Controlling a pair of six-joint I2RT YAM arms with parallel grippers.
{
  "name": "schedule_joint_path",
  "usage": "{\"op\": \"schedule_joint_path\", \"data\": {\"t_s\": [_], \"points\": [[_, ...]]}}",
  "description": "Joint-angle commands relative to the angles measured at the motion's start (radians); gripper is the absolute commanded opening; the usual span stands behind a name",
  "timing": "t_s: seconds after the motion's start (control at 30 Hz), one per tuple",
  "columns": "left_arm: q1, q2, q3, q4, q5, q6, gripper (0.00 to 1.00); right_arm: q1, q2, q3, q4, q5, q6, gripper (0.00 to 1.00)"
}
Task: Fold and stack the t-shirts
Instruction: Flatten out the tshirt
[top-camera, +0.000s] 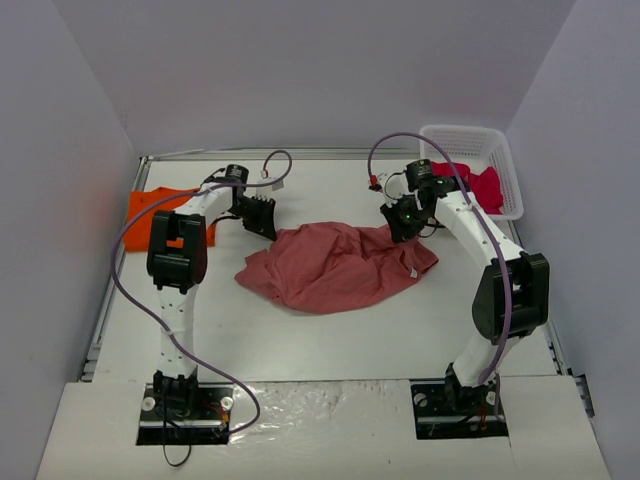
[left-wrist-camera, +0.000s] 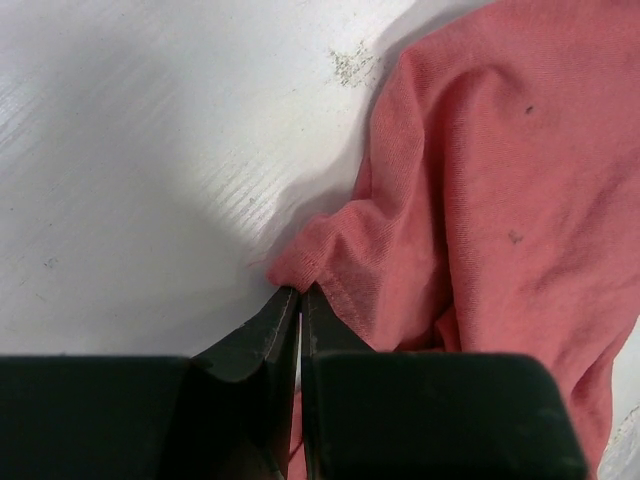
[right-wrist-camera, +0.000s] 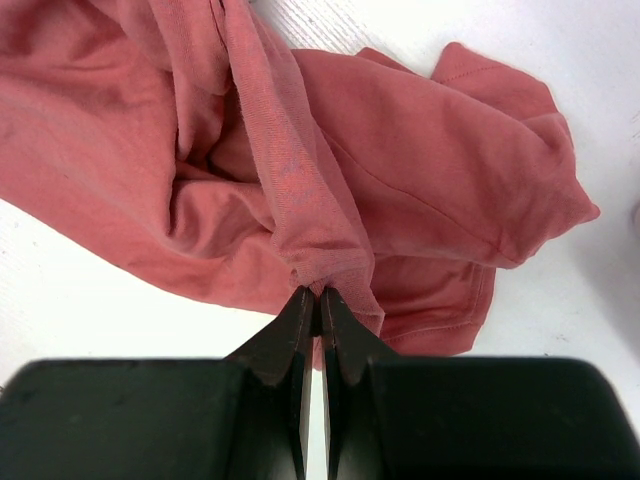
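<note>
A large brick-red t-shirt (top-camera: 335, 265) lies crumpled in the middle of the table. My left gripper (top-camera: 263, 228) is at its upper left corner, shut on an edge of the cloth (left-wrist-camera: 310, 270). At the shirt's upper right, my right gripper (top-camera: 400, 228) is shut on a bunched fold (right-wrist-camera: 325, 265) of the same shirt. An orange t-shirt (top-camera: 150, 208) lies flat at the far left, partly behind the left arm. A crimson-pink t-shirt (top-camera: 482, 186) hangs in and over the white basket.
A white plastic basket (top-camera: 472, 140) stands at the back right corner. Grey walls close in the table on three sides. Purple cables loop above both arms.
</note>
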Motion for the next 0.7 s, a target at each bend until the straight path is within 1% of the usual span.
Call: {"op": "schedule_joint_path", "data": {"t_s": [0.0,0.23,0.37,0.53,0.67], "points": [[-0.010,-0.038,-0.017,-0.019,-0.063,-0.005,0.02,-0.002,-0.004,-0.007,-0.015,0.011,0.000,0.00],[0.006,-0.164,-0.031,-0.053,-0.205,0.003,0.02,-0.004,-0.018,0.004,-0.017,0.026,0.002,0.00],[0.054,-0.229,-0.074,-0.050,-0.213,0.001,0.02,-0.007,-0.024,-0.001,-0.015,0.022,-0.002,0.00],[0.063,-0.293,-0.143,-0.015,-0.259,-0.005,0.02,-0.010,-0.015,-0.001,-0.014,0.009,-0.002,0.00],[0.051,-0.267,-0.142,-0.030,-0.267,0.006,0.02,-0.010,-0.009,-0.001,-0.012,0.006,-0.003,0.00]]}}
